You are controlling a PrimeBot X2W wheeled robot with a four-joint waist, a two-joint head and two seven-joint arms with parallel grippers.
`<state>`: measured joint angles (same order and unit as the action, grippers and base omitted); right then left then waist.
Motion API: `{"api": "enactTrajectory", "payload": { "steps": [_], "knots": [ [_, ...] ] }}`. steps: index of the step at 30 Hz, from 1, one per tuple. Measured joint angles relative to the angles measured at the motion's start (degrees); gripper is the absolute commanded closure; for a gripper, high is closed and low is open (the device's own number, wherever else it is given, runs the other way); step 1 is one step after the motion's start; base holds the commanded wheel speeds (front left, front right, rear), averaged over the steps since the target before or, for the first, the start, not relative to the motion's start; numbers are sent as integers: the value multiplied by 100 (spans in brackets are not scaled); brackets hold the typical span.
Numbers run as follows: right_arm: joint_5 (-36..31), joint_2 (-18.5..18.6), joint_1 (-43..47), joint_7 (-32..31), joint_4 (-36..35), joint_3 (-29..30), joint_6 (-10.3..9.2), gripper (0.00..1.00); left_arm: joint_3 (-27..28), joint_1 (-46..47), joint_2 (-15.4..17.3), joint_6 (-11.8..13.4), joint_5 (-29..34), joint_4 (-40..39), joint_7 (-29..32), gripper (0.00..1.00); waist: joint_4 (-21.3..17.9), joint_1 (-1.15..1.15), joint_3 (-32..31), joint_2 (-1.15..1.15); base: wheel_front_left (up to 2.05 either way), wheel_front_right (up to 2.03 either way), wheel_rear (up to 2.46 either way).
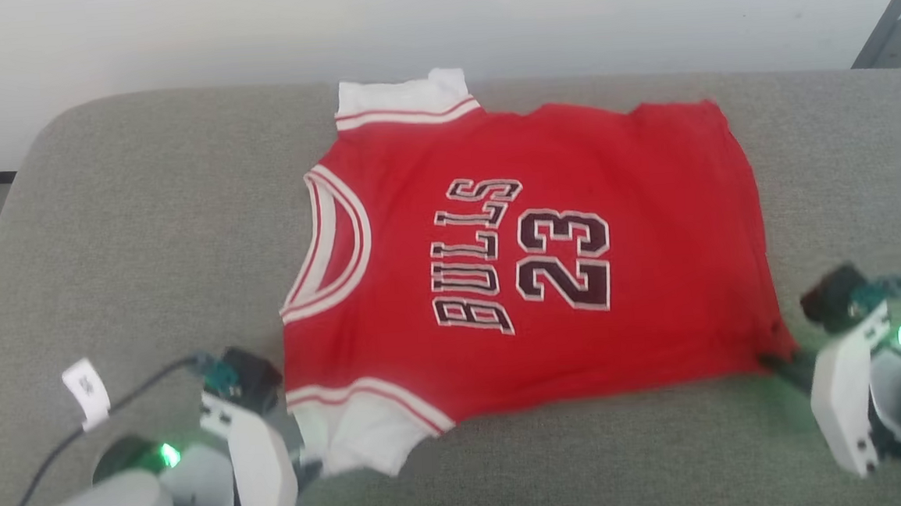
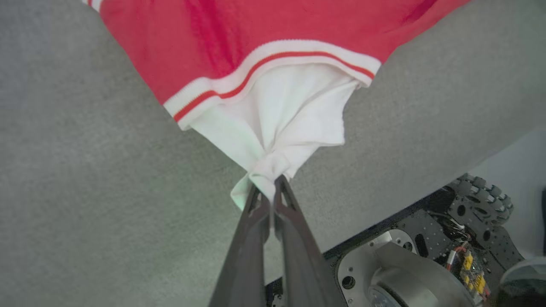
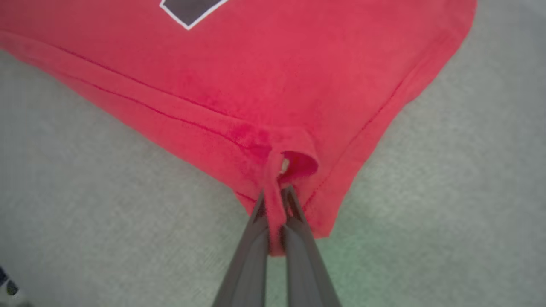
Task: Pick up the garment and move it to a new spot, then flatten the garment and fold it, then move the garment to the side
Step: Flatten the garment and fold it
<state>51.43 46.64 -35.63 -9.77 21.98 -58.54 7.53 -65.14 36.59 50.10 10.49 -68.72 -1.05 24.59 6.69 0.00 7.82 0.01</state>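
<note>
So the garment (image 1: 650, 194) is spread out front-up on the grey cushion (image 1: 144, 225), roughly in the middle and reaching up close to its far edge. It's turned sideways: neck hole toward the cushion's left edge, bottom hem toward the right, so the BULLS 23 lettering (image 1: 521, 252) reads rotated. Both end effectors sit along the garment's near side, toward the cushion's near edge, one at each near corner of the shirt, with the whole body of it stretched between them and away from them. The left end effector (image 2: 273, 187) is clamped tight on the near white sleeve (image 2: 281, 115); in the left wrist view the sleeve fabric bunches into a little knot right at the fingertips, and the striped trim fans out beyond that. The right end effector (image 3: 275, 196) is pinched closed on the near hem corner (image 3: 294, 162), with a small loop of red fabric puckered up just past the tips. The other white sleeve (image 1: 402, 95) lies flat at the far edge.
</note>
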Motion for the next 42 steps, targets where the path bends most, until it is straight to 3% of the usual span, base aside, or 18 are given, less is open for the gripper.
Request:
{"api": "enactTrajectory", "payload": {
  "steps": [9,19,25,30,42],
  "knots": [
    [608,600,772,-5,-883,-320,0,100,-166,-627,408,654,-292,-945,163,100,-13,0,-21,0,0,0,0],
    [611,552,771,311,-739,187,0,100,142,-203,740,844,24,-1360,92,100,-200,0,112,0,0,0,0],
    [20,22,335,222,-240,942,0,100,497,583,664,428,432,-961,-153,100,-403,0,283,0,0,0,0],
    [-420,-457,13,35,64,1340,0,100,614,1152,401,37,645,-322,-249,100,-542,0,459,0,0,0,0],
    [-1212,-1325,-747,-520,708,1677,0,100,550,2308,-401,-914,1343,1887,-516,100,-723,0,1012,0,0,0,0]
  ]
}}
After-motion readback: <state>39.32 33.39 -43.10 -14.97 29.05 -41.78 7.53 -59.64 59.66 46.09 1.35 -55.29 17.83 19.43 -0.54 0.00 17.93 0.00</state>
